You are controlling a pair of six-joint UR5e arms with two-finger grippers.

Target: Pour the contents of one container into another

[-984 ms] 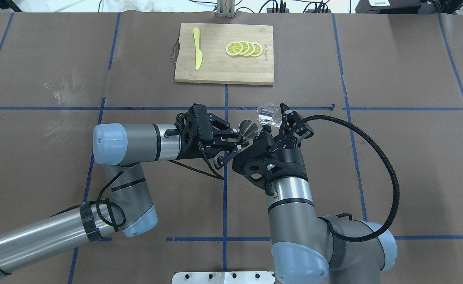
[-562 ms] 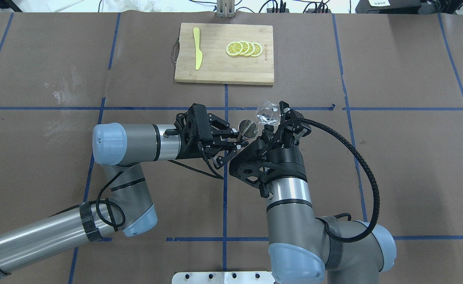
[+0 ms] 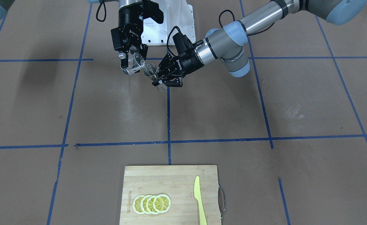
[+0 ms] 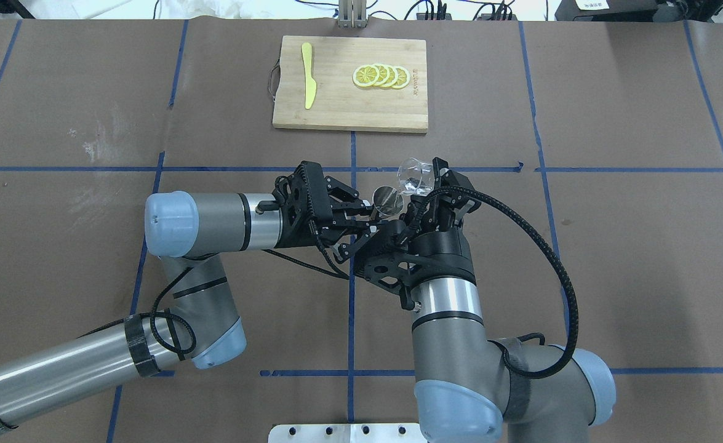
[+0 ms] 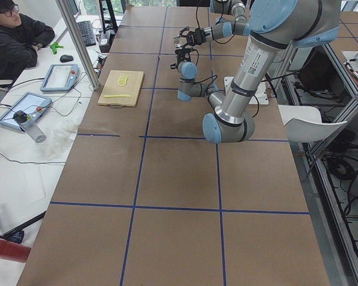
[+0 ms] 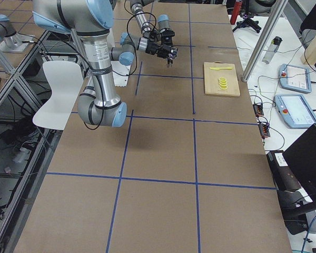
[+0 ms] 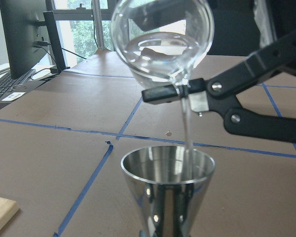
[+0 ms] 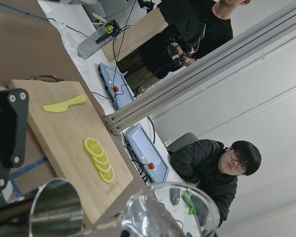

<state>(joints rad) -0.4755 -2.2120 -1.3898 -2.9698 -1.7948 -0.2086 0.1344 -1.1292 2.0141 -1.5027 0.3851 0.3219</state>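
A steel cone-shaped measuring cup (image 4: 387, 200) (image 3: 151, 70) is held upright above the table by my left gripper (image 4: 373, 215) (image 3: 160, 79), which is shut on its lower part. Beside it, my right gripper (image 4: 426, 186) (image 3: 131, 61) is shut on a clear glass pitcher (image 4: 415, 176) (image 3: 134, 65), tilted with its spout over the cup. In the left wrist view a thin stream of water (image 7: 187, 118) runs from the pitcher (image 7: 160, 39) into the cup (image 7: 167, 170). Water remains in the pitcher.
A wooden cutting board (image 4: 350, 117) lies at the far middle of the table, with lemon slices (image 4: 381, 75) and a yellow knife (image 4: 307, 83) on it. A person (image 5: 12, 36) sits past the table's far side, by tablets and cables.
My right wrist has rolled, tipping the pitcher further over the cup. The left arm and the cup have stayed still.
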